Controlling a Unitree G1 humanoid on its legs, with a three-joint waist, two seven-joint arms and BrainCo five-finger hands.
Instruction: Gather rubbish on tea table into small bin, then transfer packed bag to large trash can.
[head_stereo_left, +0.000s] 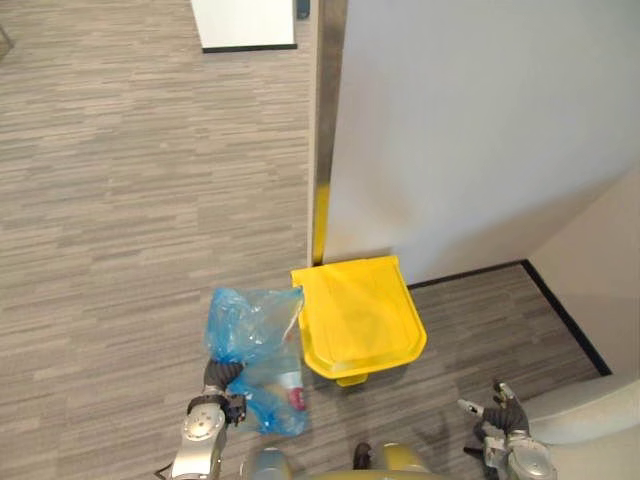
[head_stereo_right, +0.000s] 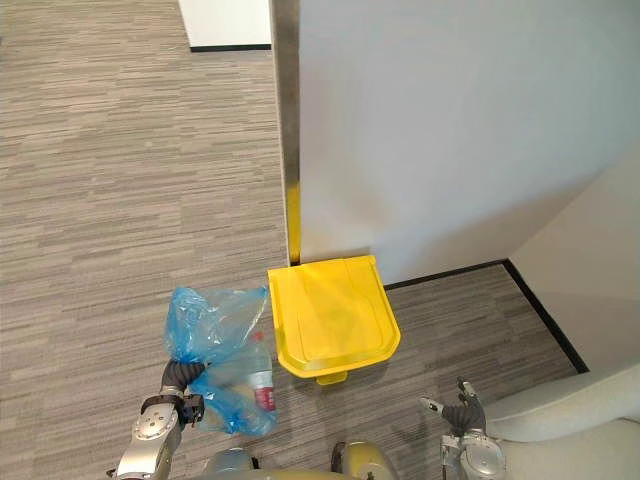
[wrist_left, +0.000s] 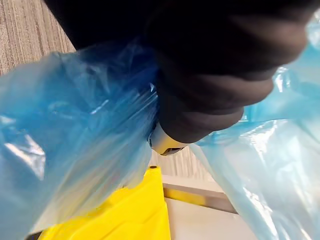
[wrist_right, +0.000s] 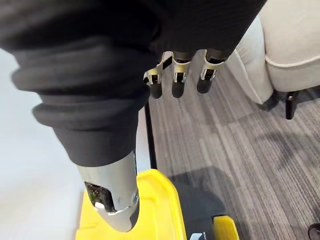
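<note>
Beside the closed yellow plastic trash can (head_stereo_left: 360, 315), the translucent blue plastic rubbish bag (head_stereo_left: 255, 340) hangs from the left robot hand (head_stereo_left: 222, 378), whose fingers curl round its gathered neck. The film is thin and probably slippery. A bottle (head_stereo_left: 291, 388) weighs down the bottom, so the bag is likely light but swingy and best held at that bunched neck. The right robot hand (head_stereo_left: 497, 410) hangs spread and relaxed.

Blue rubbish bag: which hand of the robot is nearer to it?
Left. The left hand grips the blue bag itself; the right hand hangs open on the far side of the yellow trash can.
</note>
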